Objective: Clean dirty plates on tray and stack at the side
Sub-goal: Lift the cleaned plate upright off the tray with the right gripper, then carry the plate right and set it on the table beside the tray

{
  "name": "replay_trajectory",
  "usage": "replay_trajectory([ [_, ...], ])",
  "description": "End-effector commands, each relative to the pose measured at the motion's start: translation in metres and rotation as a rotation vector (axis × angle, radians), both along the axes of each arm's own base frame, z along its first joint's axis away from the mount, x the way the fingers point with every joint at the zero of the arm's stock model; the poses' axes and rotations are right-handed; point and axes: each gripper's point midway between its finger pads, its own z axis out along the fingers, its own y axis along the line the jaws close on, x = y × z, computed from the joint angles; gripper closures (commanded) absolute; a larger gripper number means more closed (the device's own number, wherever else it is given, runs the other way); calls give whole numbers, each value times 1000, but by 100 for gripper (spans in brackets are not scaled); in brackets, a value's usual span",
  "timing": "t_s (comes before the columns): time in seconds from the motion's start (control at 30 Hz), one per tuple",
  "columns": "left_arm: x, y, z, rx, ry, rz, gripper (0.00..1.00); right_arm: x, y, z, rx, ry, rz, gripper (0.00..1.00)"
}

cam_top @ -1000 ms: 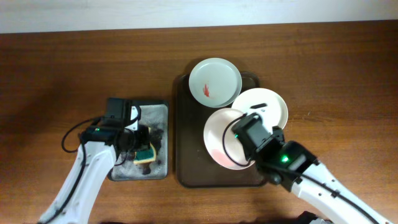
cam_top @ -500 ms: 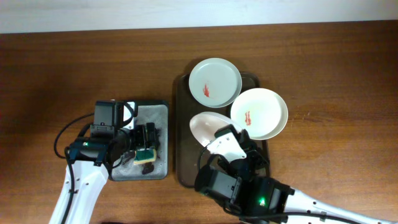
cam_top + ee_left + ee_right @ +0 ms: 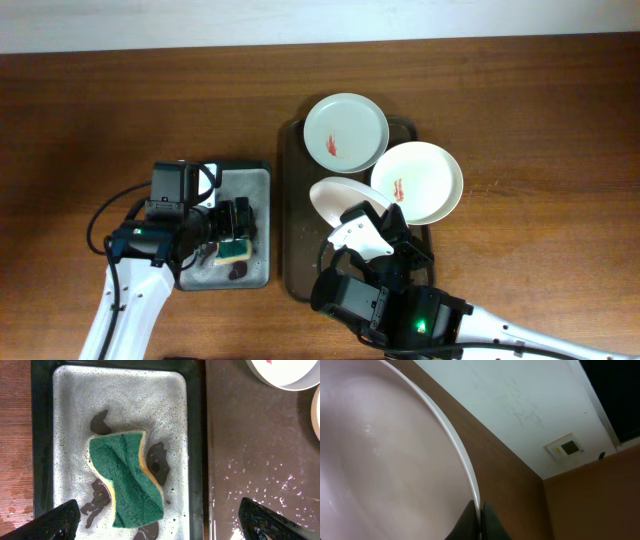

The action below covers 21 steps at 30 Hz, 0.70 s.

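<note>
At centre left, the left gripper [image 3: 236, 232] has barely shifted, its jaws wide apart over the sponge [image 3: 127, 480] lying loose on the grey tray [image 3: 70, 390]. At lower centre, the right gripper [image 3: 481, 517], clamped on the rim of one plate [image 3: 335, 195], has lifted it off the brown tray [image 3: 297, 200] and tipped it up. Wiping looks due next, once the sponge is gripped, while the upper plate [image 3: 345, 130] and the right-hand plate [image 3: 417, 182] wait smeared at the tray's top end.

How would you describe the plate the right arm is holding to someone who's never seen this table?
Find the brown tray right of centre. Two plates lie flat at its far end, each with a red smear. The third plate is nearer the robot, tipped up in the right gripper, no smear showing.
</note>
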Motion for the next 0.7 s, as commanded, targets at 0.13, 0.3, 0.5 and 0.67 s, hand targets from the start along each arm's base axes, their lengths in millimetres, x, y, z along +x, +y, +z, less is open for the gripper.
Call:
replay_trajectory([
  [0.13, 4, 0, 11, -8, -31, -6, 0, 1, 7, 11, 69, -35, -1, 96],
  [0.3, 4, 0, 11, -8, -31, -6, 1, 8, 14, 9, 48, 0, 38, 96],
  [0.5, 4, 0, 11, -8, -31, -6, 0, 9, 18, 7, 138, 4, 28, 96],
  [0.67, 4, 0, 11, -8, -31, -6, 1, 10, 3, 2, 78, 18, -13, 96],
])
